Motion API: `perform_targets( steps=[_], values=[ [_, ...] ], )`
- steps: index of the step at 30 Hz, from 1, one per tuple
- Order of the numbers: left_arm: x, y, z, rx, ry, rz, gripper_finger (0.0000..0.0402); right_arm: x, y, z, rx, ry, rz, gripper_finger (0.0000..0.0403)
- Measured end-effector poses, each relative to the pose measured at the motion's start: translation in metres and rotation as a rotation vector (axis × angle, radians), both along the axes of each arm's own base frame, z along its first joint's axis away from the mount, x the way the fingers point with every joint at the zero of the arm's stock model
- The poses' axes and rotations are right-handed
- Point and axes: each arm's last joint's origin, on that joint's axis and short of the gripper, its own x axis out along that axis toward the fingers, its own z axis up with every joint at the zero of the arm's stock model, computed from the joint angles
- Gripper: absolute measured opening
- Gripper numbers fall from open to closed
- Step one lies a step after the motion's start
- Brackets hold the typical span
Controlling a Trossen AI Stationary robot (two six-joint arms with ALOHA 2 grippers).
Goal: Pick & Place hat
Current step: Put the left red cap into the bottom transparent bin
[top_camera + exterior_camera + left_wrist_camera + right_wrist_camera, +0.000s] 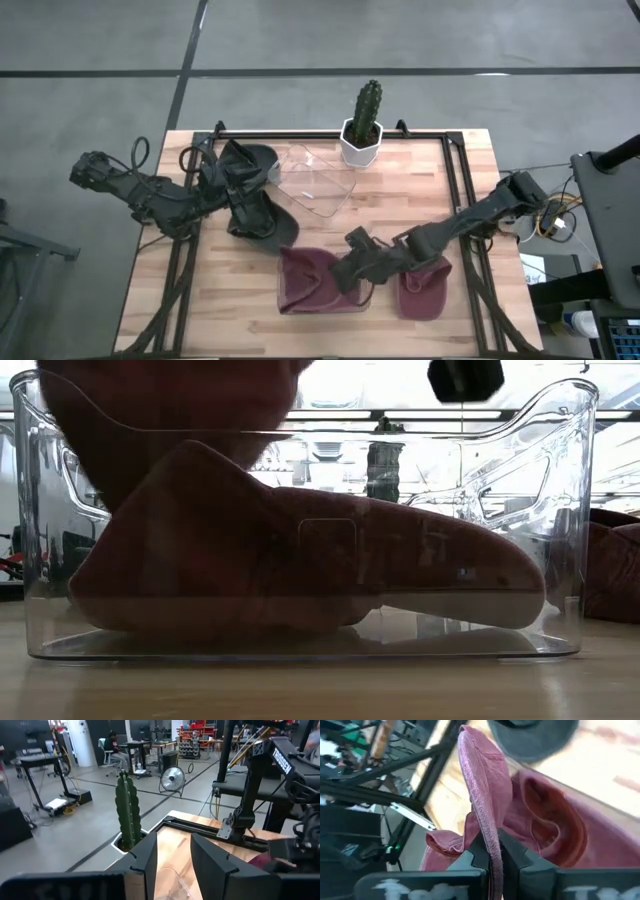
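Note:
A maroon hat (312,278) lies in a clear bin (284,303) near the table's near edge; in the low view the maroon hat (400,565) rests on the bin's floor (300,645). My right gripper (348,268) reaches in from the right and is shut on another maroon hat, held above it. A third maroon hat (425,290) lies on the table right of the bin. Two dark grey hats (252,160) (266,226) lie at the left. My left gripper (240,195) hovers between them, open (172,840), with nothing between its fingers. My right gripper (492,852) pinches a thin stitched edge of the held maroon hat (487,817) between its two fingers. That edge stands up on end and runs away from the fingertips. The rest of the hat (555,827) hangs beside it above the bin.
A second clear bin (318,180) lies at the table's middle far side. A potted cactus (363,125) stands at the far edge, seen also in the left wrist view as a cactus (127,812). Black rails (462,190) run along the table's sides. Bare wood lies at the near left.

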Motion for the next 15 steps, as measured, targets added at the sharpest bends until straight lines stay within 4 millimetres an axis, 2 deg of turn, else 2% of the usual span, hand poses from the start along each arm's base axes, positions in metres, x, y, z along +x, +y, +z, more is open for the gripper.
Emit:
perform_targets(
  steps=[4, 11, 15],
  values=[
    [-0.001, 0.0, 0.0, 0.052, 0.03, -0.006, 0.011, 0.007, 0.006, -0.018, 0.015, 0.044, -0.028, 0.0012],
    [-0.001, 0.0, 0.001, 0.045, 0.025, -0.026, 0.011, 0.014, 0.009, -0.041, 0.115, 0.11, -0.135, 0.0015],
    [-0.001, 0.0, 0.001, 0.044, 0.024, -0.028, 0.011, 0.013, 0.01, -0.051, 0.155, 0.194, -0.104, 0.004]
  ],
)
